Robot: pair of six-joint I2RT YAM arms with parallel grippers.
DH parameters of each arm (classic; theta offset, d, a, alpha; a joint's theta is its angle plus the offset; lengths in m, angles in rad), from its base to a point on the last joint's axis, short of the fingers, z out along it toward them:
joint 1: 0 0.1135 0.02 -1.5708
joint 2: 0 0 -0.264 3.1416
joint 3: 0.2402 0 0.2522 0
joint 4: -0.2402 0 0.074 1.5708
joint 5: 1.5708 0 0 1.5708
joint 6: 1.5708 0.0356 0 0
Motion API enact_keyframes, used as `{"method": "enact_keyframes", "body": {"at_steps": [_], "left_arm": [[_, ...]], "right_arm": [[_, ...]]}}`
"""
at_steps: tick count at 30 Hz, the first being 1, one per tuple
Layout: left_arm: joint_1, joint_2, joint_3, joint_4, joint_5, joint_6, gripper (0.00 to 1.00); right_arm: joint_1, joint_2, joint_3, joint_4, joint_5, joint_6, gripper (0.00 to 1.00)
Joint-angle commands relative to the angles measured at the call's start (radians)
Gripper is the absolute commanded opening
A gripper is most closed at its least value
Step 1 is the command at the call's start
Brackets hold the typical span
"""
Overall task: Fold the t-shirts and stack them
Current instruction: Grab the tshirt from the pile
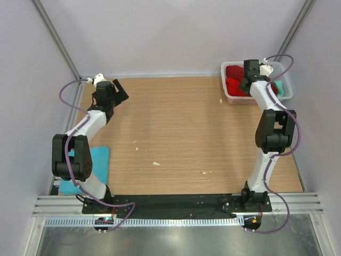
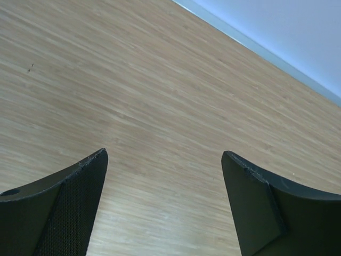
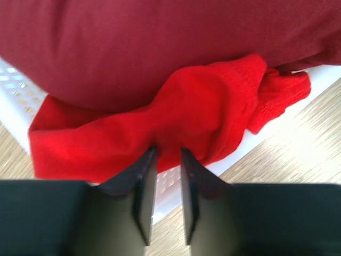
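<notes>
The wooden surface (image 1: 176, 128) lies broad and bare through its middle, hemmed by pale walls at the back and both sides and by the dark mounting rail (image 1: 176, 202) along the near edge; a few small white scraps (image 1: 156, 163) dot the open stretch. In the far right corner sits the white lattice basket (image 1: 229, 98), heaped with red t-shirts. A bright red t-shirt (image 3: 202, 112) spills over its rim below a darker red one (image 3: 160, 42), and a teal-green t-shirt (image 1: 275, 87) shows at the basket's right end. The right pincer (image 3: 166, 152) has its jaws drawn nearly together at the hanging red fold, though whether the cloth is actually clamped cannot be told. The left pincer (image 2: 164, 154) hovers spread wide over bare wood near the far left corner, holding nothing. A light blue t-shirt (image 1: 98, 160) lies flat at the near left corner, partly beneath the left arm.
</notes>
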Motion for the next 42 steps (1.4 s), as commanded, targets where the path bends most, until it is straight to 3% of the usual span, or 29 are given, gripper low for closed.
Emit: {"method": "enact_keyframes", "body": {"at_steps": [1, 3, 5, 6, 8, 14, 15, 16, 17, 21, 28, 35, 42], "left_arm": [[0.006, -0.062, -0.012, -0.042, 0.028, 0.003, 0.87], [0.006, -0.074, -0.020, -0.050, 0.039, -0.008, 0.87], [0.004, -0.080, -0.021, -0.090, 0.041, -0.023, 0.88], [0.003, -0.093, -0.020, -0.116, 0.027, -0.031, 0.93], [-0.002, -0.116, -0.042, -0.128, 0.010, -0.057, 1.00], [-0.017, -0.220, -0.137, -0.141, 0.054, -0.132, 1.00], [-0.034, -0.232, -0.145, -0.139, 0.061, -0.134, 1.00], [-0.043, -0.248, -0.153, -0.142, 0.085, -0.131, 1.00], [-0.057, -0.255, -0.158, -0.141, 0.099, -0.125, 1.00], [-0.166, -0.297, -0.162, -0.144, 0.148, -0.099, 1.00], [-0.246, -0.482, -0.245, -0.179, 0.228, -0.028, 0.99], [-0.246, -0.542, -0.193, -0.272, 0.387, 0.030, 0.75], [-0.246, -0.545, -0.207, -0.243, 0.444, -0.024, 0.70]], "right_arm": [[-0.006, -0.016, 0.006, 0.047, 0.010, 0.018, 0.28], [-0.009, -0.014, 0.006, 0.071, -0.003, 0.001, 0.20], [-0.009, -0.011, 0.022, 0.074, -0.002, -0.007, 0.04], [-0.009, -0.017, 0.025, 0.085, -0.003, -0.013, 0.01], [-0.009, -0.022, 0.031, 0.091, -0.005, -0.022, 0.01], [-0.027, -0.080, 0.035, 0.127, 0.030, -0.105, 0.01], [-0.038, -0.092, -0.003, 0.139, 0.029, -0.105, 0.33], [-0.052, -0.124, -0.032, 0.157, 0.018, -0.106, 0.50], [-0.068, -0.140, -0.061, 0.210, -0.018, -0.137, 0.56], [-0.162, -0.192, -0.205, 0.330, -0.273, -0.183, 0.56], [-0.222, -0.235, -0.302, 0.387, -0.376, -0.185, 0.49], [-0.222, -0.189, -0.279, 0.429, -0.461, -0.145, 0.43], [-0.222, -0.115, -0.185, 0.377, -0.444, -0.140, 0.42]]}}
